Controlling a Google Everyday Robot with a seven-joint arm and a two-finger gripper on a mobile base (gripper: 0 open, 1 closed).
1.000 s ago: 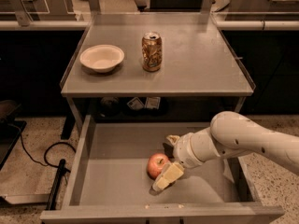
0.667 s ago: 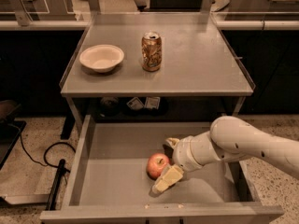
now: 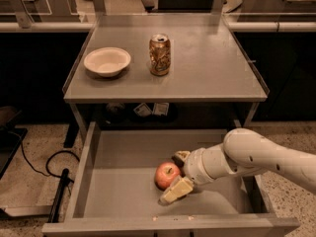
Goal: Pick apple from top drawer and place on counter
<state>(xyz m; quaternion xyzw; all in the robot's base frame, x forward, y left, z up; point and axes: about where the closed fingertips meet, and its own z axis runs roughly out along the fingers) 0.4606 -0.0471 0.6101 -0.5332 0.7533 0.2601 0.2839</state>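
Top drawer (image 3: 123, 154) pulled open below bench (image 3: 212, 68). Apple (image 3: 165, 174) sits on drawer floor, just toward 4 o'clock from drawer centre, stem up. Claw (image 3: 173, 177) low inside drawer, white arm (image 3: 256, 157) entering from 3 o'clock. Claw wide: one finger (image 3: 177, 190) at apple's 5 o'clock, other at its 1 o'clock, apple between them. Squeeze on fruit: cannot tell. On bench: white bowl (image 3: 107, 61) at 10 o'clock, soda can (image 3: 160, 55) upright at bowl's 3 o'clock, apart from it.
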